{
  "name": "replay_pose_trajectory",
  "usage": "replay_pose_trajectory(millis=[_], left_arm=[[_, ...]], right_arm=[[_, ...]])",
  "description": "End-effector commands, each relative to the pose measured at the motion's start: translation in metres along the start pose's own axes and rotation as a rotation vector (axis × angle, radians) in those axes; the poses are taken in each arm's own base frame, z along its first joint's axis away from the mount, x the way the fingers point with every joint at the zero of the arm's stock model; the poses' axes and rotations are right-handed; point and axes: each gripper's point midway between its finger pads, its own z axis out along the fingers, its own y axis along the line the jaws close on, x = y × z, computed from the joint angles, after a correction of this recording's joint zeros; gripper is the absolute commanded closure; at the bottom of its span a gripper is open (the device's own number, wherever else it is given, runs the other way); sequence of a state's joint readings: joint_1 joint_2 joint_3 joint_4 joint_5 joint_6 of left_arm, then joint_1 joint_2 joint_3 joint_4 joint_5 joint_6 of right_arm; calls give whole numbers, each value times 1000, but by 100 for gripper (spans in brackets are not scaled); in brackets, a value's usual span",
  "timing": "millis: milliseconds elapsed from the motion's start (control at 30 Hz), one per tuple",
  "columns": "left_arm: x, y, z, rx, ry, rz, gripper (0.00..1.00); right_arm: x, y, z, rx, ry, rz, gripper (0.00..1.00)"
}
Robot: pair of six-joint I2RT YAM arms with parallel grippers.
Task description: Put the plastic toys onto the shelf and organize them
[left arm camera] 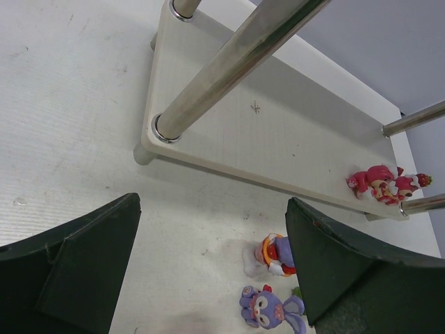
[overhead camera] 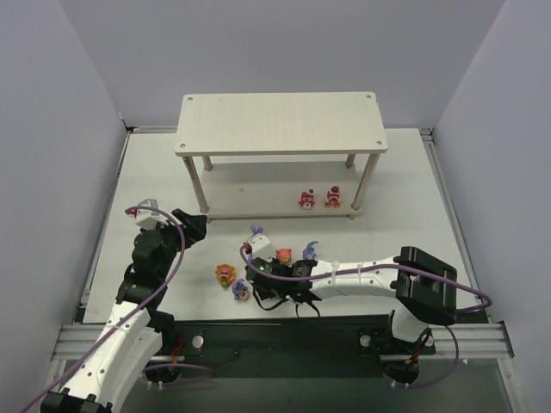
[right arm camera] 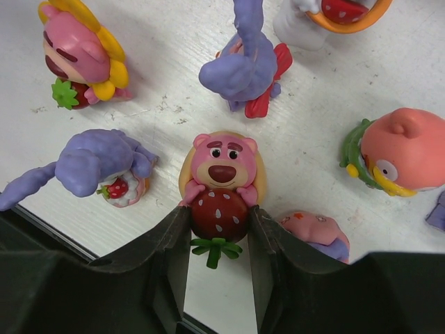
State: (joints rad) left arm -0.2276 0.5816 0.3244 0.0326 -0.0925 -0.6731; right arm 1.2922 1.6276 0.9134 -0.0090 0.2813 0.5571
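My right gripper [right arm camera: 217, 229] is shut on a pink bear toy [right arm camera: 222, 170] that hugs a strawberry; the jaws press the strawberry from both sides, low over the table. In the top view this gripper [overhead camera: 263, 274] sits among loose toys in front of the shelf [overhead camera: 280, 123]. Two red toys [overhead camera: 318, 199] stand on the shelf's lower tier at the right, also in the left wrist view [left arm camera: 382, 184]. My left gripper [left arm camera: 212, 271] is open and empty, near the shelf's front left leg [overhead camera: 194, 225].
Loose toys surround the bear: a yellow-petalled pink one [right arm camera: 76, 52], purple bunnies [right arm camera: 97, 167] [right arm camera: 243, 62], an orange-pink round one [right arm camera: 400, 153]. A bunny [left arm camera: 268, 306] and an orange-ringed toy [left arm camera: 273, 254] lie by the left gripper. Grey walls stand on three sides.
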Motion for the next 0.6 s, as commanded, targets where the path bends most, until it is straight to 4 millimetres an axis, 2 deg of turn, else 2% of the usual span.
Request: replay_pose_trajectory(millis=[0,333,467,567], left_arm=[[-24,-16,-2,40,-68,-8,5],[-26,-11,-3,12,-84,-7,5],[-27,-9,-3,-1,-85,-5,5],[-27,-9,-3,0,-86,-7,5]], right_arm=[[-34,0,-29,-4,-78,24,98],[-55,-9,-84,-87,-166,57,98],[-66,-23,-101,-51,-212,89,97],[-80,-41,-111,1,-268,120,96]])
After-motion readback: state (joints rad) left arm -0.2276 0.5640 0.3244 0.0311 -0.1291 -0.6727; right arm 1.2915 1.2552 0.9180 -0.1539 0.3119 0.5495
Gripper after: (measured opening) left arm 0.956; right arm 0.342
